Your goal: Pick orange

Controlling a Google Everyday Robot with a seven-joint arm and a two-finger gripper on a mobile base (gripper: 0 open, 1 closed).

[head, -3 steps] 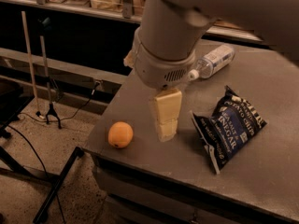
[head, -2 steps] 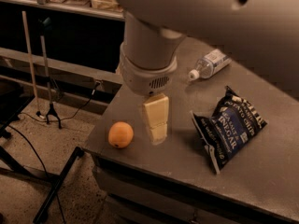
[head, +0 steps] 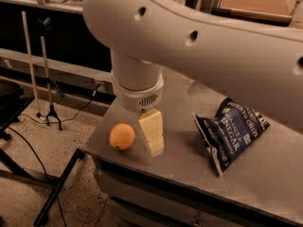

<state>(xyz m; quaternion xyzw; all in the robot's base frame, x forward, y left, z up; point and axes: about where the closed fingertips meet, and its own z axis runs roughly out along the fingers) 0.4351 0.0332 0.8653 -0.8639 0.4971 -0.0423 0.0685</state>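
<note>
Shifting leftward and lower than a second ago, the blocky cream gripper is hanging just right of the orange, gripping nothing, though how far open it is cannot be told. Round and matte, the orange is sitting near the front left corner of the dull grey table. Farther right a crinkled blue chip bag is lying flat, the smooth white arm spanning above.
</note>
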